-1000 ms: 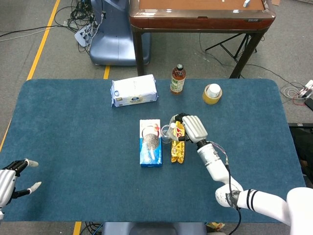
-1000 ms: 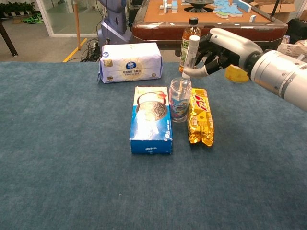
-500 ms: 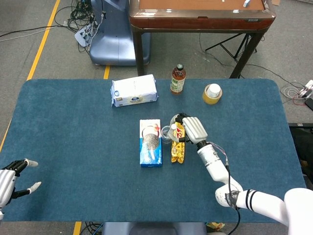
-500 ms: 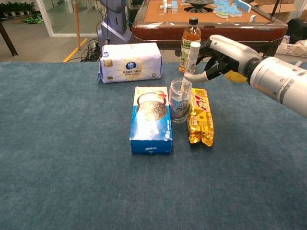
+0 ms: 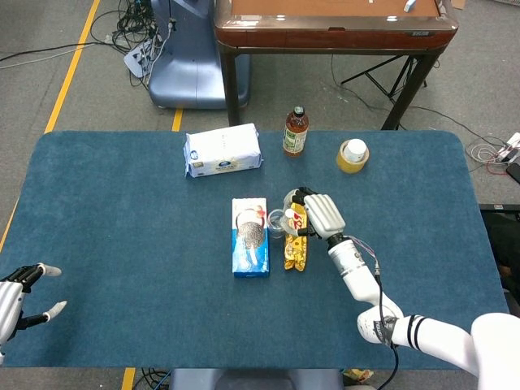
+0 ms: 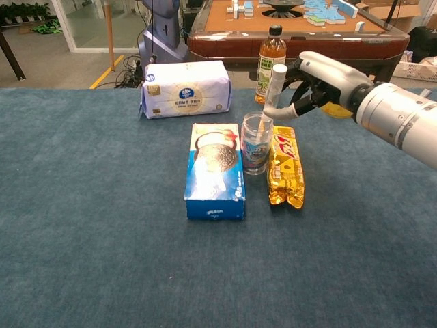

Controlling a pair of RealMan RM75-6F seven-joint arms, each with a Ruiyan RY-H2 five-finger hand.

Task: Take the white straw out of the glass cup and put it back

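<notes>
A glass cup (image 6: 256, 147) (image 5: 277, 221) stands mid-table between a blue cookie box and a gold snack pack. The white straw (image 6: 274, 92) (image 5: 289, 214) leans up and right out of it, its lower end inside the cup's upper part. My right hand (image 6: 311, 78) (image 5: 319, 213) hovers just right of the cup and above it. It pinches the straw, with the thumb against the lower shaft and the fingers behind. My left hand (image 5: 20, 296) is at the table's front-left edge with its fingers apart, holding nothing.
The blue cookie box (image 6: 215, 171) touches the cup's left side and the gold snack pack (image 6: 285, 167) lies along its right. Further back are a white tissue pack (image 6: 184, 89), a tea bottle (image 6: 272, 51) and a yellow tape roll (image 5: 353, 155).
My right hand has lowered the straw, so its lower end has gone from above the rim into the cup. The left hand has barely moved.
</notes>
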